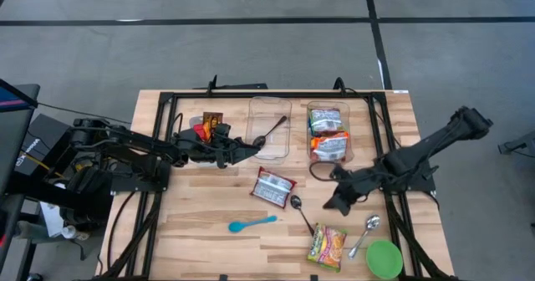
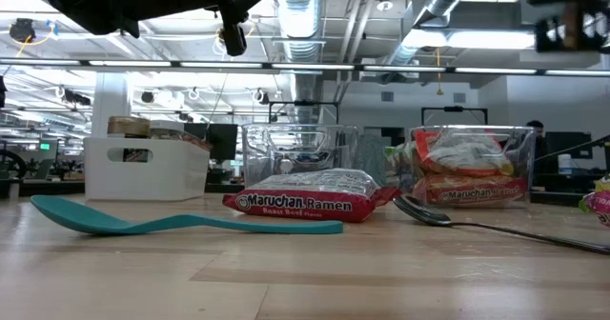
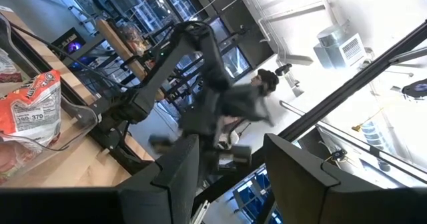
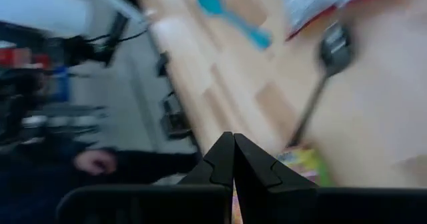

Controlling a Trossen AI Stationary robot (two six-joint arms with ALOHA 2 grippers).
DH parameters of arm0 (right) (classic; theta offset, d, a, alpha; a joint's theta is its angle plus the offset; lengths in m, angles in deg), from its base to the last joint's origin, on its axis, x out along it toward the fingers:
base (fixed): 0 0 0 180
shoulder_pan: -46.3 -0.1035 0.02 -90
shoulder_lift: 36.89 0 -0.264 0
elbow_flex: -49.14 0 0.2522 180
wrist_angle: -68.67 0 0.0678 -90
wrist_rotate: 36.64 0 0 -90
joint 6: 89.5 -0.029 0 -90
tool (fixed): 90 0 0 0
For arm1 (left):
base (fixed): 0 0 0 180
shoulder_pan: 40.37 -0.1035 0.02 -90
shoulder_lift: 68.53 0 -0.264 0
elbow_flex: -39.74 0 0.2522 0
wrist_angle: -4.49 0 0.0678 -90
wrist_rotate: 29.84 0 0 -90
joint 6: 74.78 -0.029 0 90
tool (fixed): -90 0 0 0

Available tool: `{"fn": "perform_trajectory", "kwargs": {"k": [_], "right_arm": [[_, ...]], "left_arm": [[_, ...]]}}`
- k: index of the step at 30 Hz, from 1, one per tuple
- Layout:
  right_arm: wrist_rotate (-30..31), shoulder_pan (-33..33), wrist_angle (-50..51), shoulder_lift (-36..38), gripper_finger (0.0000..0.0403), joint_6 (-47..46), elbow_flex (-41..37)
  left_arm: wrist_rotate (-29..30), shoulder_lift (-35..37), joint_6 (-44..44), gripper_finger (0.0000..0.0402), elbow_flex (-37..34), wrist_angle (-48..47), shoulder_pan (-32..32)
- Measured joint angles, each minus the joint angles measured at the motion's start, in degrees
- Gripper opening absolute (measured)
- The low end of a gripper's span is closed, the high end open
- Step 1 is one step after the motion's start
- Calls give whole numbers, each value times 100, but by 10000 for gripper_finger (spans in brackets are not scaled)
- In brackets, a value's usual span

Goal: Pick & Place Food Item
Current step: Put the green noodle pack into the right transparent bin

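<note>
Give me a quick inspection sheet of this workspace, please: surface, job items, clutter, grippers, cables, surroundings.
Surface: wooden table, black frame rails along its edges.
Job's things: one ramen packet loose mid-table; two ramen packets in the right clear bin; a yellow-green packet near the front edge.
Clutter: teal spoon, two metal spoons, green bowl, a dark spoon in the left clear bin, snack wrappers.
Grippers: left gripper open beside the left bin, empty; right gripper shut, empty, above the table.
Cables: black cable looping by the right bin.
Surroundings: grey floor, a workshop behind.

left gripper (image 1: 251, 150) jaws part-open, apparently empty, arm stretched level; right gripper (image 1: 333, 204) jaws pressed shut, angled downward.
</note>
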Motion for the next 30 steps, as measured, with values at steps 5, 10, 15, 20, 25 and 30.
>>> {"fn": "perform_trajectory", "kwargs": {"k": [5,10,15,20,25,30], "right_arm": [[-308,-314,-1245,73,0,-834,-1085],[-308,-680,-1162,67,0,-1443,-1378],[-270,-933,-846,34,0,-2046,-1507],[-243,-1103,-337,32,0,-2730,-1607],[-242,-1320,-171,-7,0,-3093,-1611],[-193,-1504,-236,-309,0,-3331,-1611]], "left_arm": [[1,0,0,163,0,-1,-2],[1,0,2,163,0,0,-1],[1,0,1,163,0,-2,0],[2,0,0,163,0,0,0],[0,0,1,163,0,0,0],[2,0,0,163,0,0,0]]}}
